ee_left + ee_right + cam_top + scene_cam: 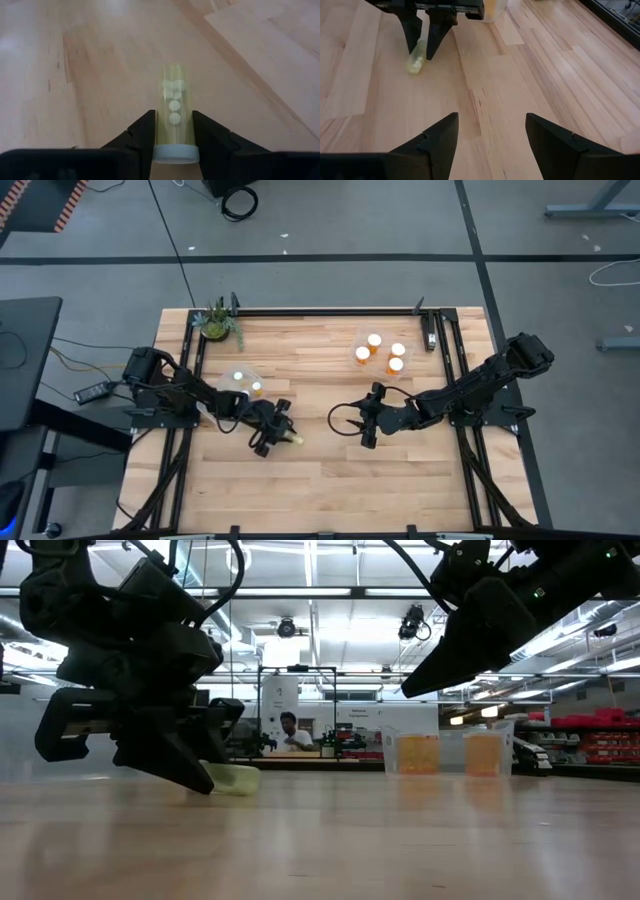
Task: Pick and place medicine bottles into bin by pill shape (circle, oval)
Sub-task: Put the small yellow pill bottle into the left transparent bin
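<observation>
A medicine bottle [174, 107] with a pale yellow translucent body, a white cap and round white pills inside lies low near the table's middle. It also shows in the high view [293, 437] and the right wrist view [416, 58]. My left gripper [275, 430] is shut on it. My right gripper [352, 421] is open and empty, a short way toward the table's right of the bottle and facing it. It holds nothing between its fingers [490, 135]. My left gripper pinches the bottle's body just beyond the cap [174, 131] between its two fingers [145, 134]. The fingers lie along the bottle, slanting down from the table's left. The cap [175, 153] faces the wrist. The bottle's closed end [238, 780] sticks out past the fingertips, close over the table; whether it touches the table I cannot tell.
A clear bin [243, 383] with white-capped bottles stands behind my left gripper. A second clear bin [381, 352] with four orange bottles stands at the far right. A green potted plant [217, 323] sits at the far left corner. A person [290, 730] shows far off in the room.
</observation>
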Robot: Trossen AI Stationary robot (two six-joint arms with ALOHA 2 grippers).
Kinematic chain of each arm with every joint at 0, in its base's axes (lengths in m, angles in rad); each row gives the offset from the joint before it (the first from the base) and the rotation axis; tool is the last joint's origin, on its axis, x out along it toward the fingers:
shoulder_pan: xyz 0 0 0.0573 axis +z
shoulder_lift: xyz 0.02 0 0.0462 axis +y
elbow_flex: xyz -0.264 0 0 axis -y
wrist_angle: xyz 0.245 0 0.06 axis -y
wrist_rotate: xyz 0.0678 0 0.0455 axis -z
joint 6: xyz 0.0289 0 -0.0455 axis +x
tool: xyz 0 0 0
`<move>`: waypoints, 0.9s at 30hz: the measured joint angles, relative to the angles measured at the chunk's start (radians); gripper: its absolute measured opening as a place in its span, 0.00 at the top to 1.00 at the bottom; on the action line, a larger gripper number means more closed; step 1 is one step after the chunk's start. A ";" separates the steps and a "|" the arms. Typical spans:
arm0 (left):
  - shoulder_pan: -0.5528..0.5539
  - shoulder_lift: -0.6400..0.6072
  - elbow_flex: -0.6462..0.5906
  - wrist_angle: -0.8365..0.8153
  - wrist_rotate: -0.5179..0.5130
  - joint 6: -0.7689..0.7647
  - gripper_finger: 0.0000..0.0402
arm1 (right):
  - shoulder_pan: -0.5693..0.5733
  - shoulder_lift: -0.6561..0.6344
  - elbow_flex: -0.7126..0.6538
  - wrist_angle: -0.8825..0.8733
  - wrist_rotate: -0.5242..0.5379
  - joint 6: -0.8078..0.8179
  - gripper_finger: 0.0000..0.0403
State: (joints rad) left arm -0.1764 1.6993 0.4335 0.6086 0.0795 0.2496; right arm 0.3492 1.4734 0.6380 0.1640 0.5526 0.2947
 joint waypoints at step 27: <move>-0.002 -0.065 0.390 -0.878 0.000 -0.109 0.65 | 0.000 0.000 0.000 -0.007 0.000 0.003 0.41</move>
State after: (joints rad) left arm -0.1787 1.6341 0.8236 -0.2695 0.0790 0.1408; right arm 0.3492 1.4734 0.6380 0.1566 0.5522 0.2982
